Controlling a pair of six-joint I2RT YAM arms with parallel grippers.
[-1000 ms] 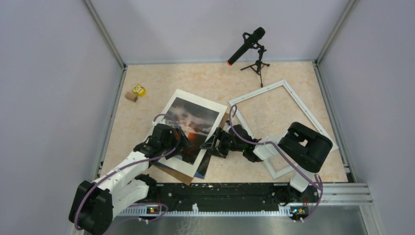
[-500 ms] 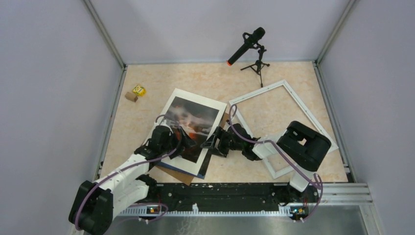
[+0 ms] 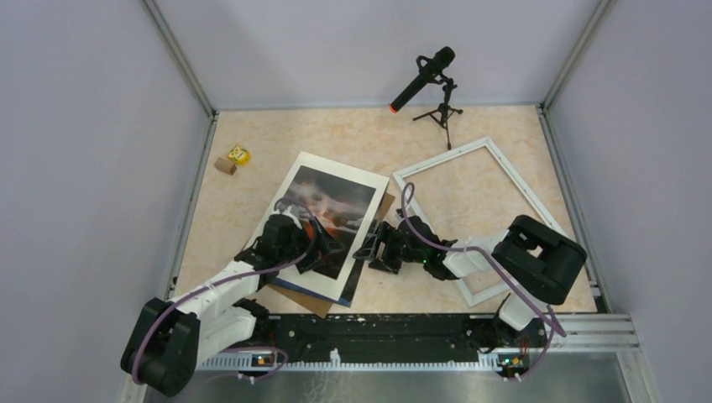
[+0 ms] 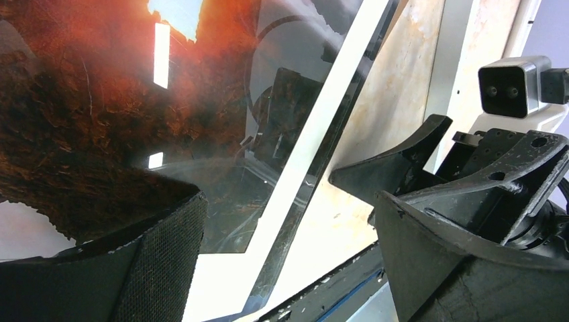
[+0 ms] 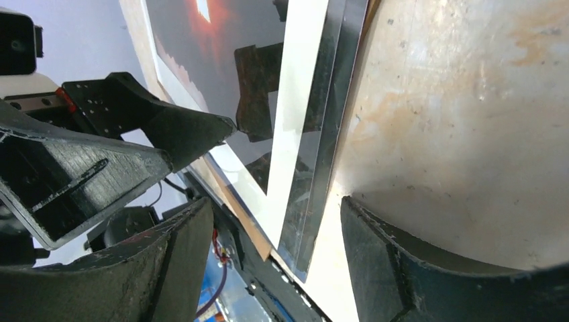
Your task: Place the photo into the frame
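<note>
The photo (image 3: 323,210), an orange sun among dark clouds, lies under a flat white mat (image 3: 344,170) on a brown backing board (image 3: 302,298), left of centre. Its dark edge sticks out past the mat's right side. The white frame (image 3: 441,158) lies empty to the right. My left gripper (image 3: 315,252) is open over the stack's near right part; its wrist view shows the photo (image 4: 100,100) and mat (image 4: 322,134) between its fingers (image 4: 100,268). My right gripper (image 3: 374,250) is open, low at the stack's right edge, with the stack's near corner (image 5: 295,228) between its fingers (image 5: 436,268).
A microphone on a small tripod (image 3: 424,77) stands at the back. Two small blocks (image 3: 238,154) lie at the far left by the wall. The two grippers face each other closely; the left one (image 5: 134,134) shows in the right wrist view.
The right arm has stretched lower, its elbow swinging right, and its gripper has shifted slightly right, away from the stack. The left gripper has moved a little to the right. The stack and frame stay put.
</note>
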